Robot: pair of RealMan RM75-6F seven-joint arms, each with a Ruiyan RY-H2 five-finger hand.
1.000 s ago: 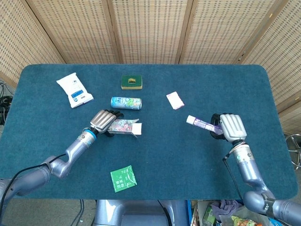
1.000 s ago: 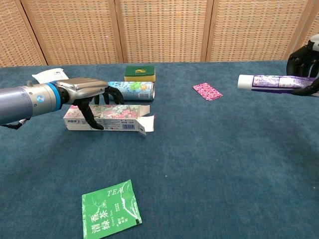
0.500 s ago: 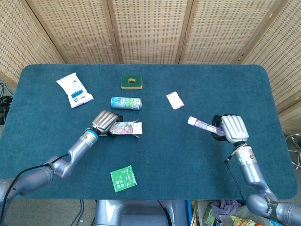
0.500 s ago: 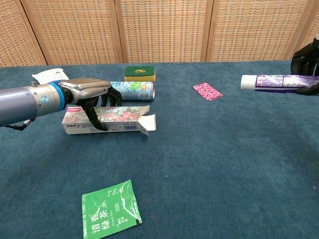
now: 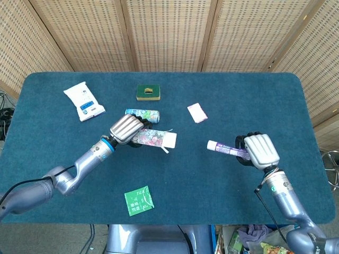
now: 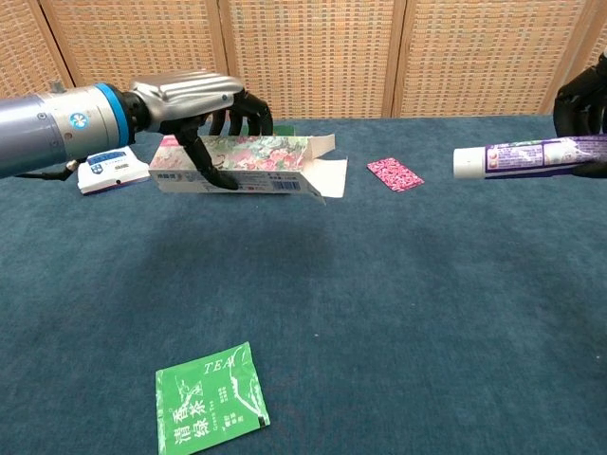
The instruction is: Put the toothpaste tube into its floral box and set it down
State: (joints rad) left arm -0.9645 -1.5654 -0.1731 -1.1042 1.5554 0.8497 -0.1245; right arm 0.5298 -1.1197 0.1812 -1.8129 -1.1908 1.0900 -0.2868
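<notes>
Over the blue table [image 5: 238,95] in the head view, your left hand [image 5: 125,129] grips the floral box [image 5: 153,138] clear of the cloth, open flap toward the toothpaste tube [image 5: 226,150], which your right hand [image 5: 259,150] holds cap-first, well apart from the box. Insertion not begun; set-down remains. In the chest view, left hand [image 6: 194,100] wraps the box [image 6: 248,164] from above, roughly level; tube [image 6: 531,157] lies horizontal, cap facing the box mouth, right hand [image 6: 580,106] at frame edge.
</notes>
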